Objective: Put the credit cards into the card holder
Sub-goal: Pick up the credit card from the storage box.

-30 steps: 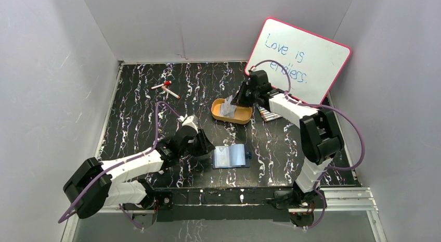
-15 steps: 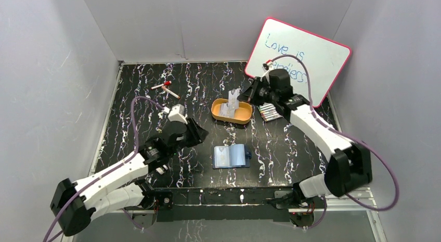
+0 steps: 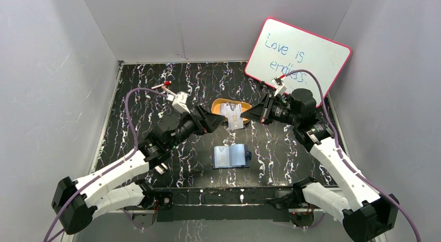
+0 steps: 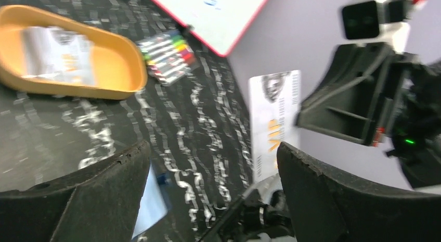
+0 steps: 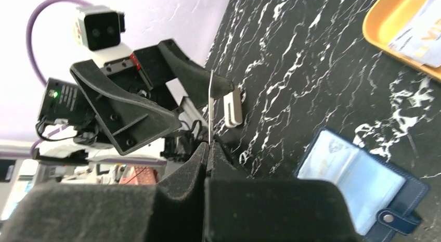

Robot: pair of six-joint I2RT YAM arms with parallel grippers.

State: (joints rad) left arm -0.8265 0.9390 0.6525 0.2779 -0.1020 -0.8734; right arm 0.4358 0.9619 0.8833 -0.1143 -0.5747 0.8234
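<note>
1. From my left wrist everything is smeared. The print on the card (image 4: 274, 122) is blurred but its large letters can still be made out, and its lower edge is hidden behind a finger (image 4: 333, 200) of my left gripper (image 4: 212, 151).
2. In that view the orange tray (image 4: 125, 70) runs off the left edge and the whiteboard (image 4: 218, 13) off the top. The card holder (image 4: 151, 200) shows only as a pale sliver.
3. From my right wrist the card is edge-on, a thin line, so its face is hidden. The tray is cut off at the corner.
4. From above, the card and my fingers cover much of the tray.
</note>
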